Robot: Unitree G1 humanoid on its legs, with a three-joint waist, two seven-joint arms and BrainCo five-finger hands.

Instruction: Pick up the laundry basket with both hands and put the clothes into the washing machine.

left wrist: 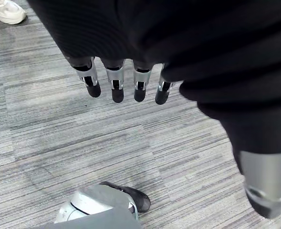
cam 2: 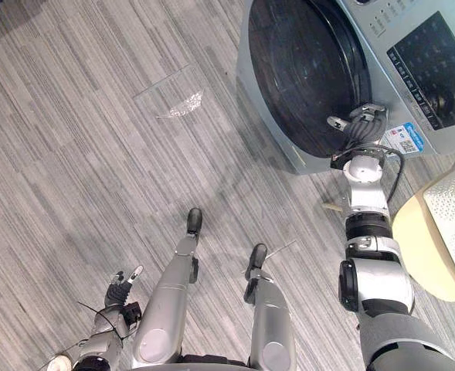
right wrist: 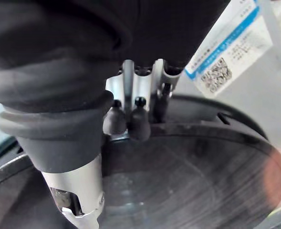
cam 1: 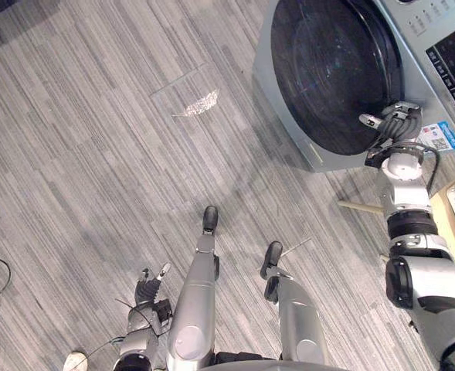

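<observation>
The grey washing machine (cam 1: 436, 39) stands at the upper right, its round dark door (cam 1: 327, 69) closed. My right hand (cam 1: 395, 124) is at the door's lower right edge, fingers (right wrist: 139, 117) curled onto the dark rim, thumb sticking out to the side. A white perforated laundry basket (cam 2: 453, 207) sits at the right edge on a beige surface (cam 2: 416, 247); its contents are out of sight. My left hand (cam 1: 147, 292) hangs low at the lower left over the floor, its fingers (left wrist: 114, 83) straight and holding nothing.
Grey striped flooring (cam 1: 96, 154) spreads to the left of the machine. A person's white shoe (left wrist: 6, 10) stands on the floor close to my left hand. A white and blue label (right wrist: 226, 59) is stuck on the machine front beside the door.
</observation>
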